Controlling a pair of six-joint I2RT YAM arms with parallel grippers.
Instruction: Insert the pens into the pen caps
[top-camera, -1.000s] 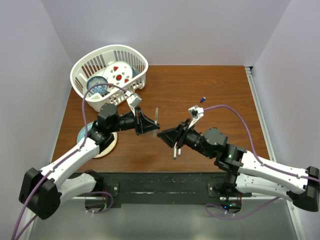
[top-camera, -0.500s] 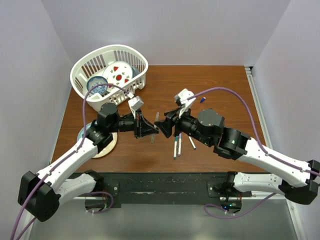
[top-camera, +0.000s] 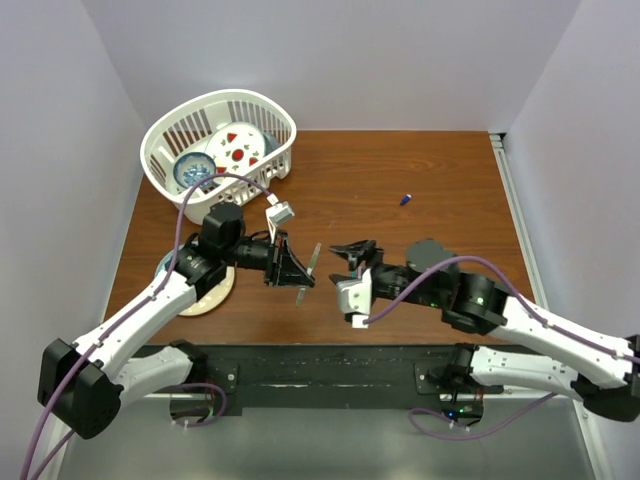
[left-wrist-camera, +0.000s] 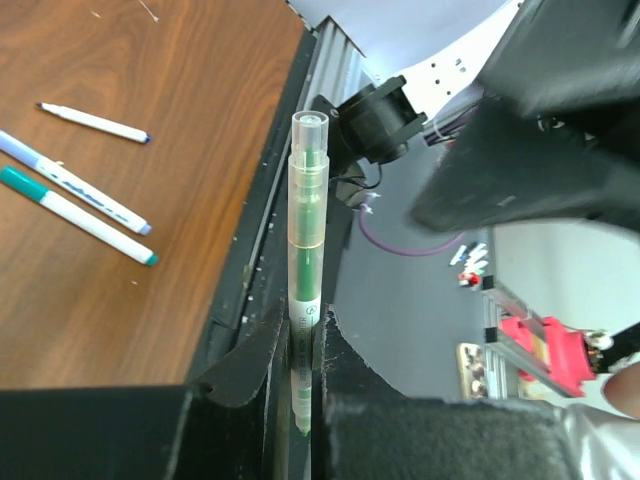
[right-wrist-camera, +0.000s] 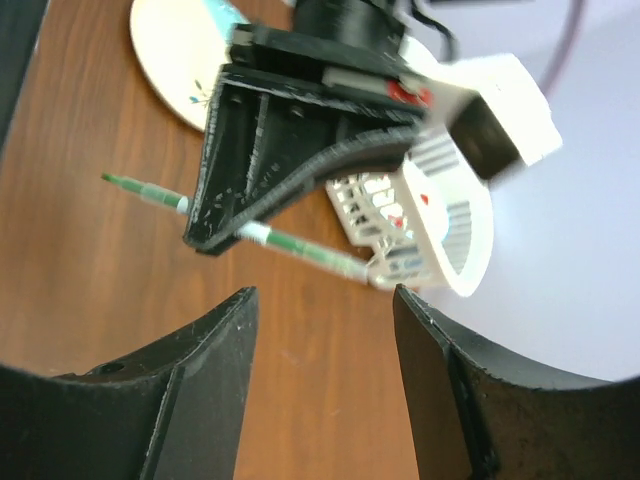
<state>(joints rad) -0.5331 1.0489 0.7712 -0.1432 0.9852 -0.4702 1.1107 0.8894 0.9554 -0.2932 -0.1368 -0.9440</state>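
Currently the left gripper (left-wrist-camera: 300, 325) clamps the green pen (left-wrist-camera: 304, 275) aloft, a clear cap (left-wrist-camera: 309, 180) seemingly on its tip, the right gripper (right-wrist-camera: 320, 300) gaping empty opposite; next likely needs a square, coaxial push, else fetching the blue cap (top-camera: 405, 199).

The two arms bend in and face each other. The left gripper (top-camera: 298, 270) pinches a green pen (left-wrist-camera: 303, 230) tight. The right gripper (top-camera: 348, 252), close by, has its fingers spread wide
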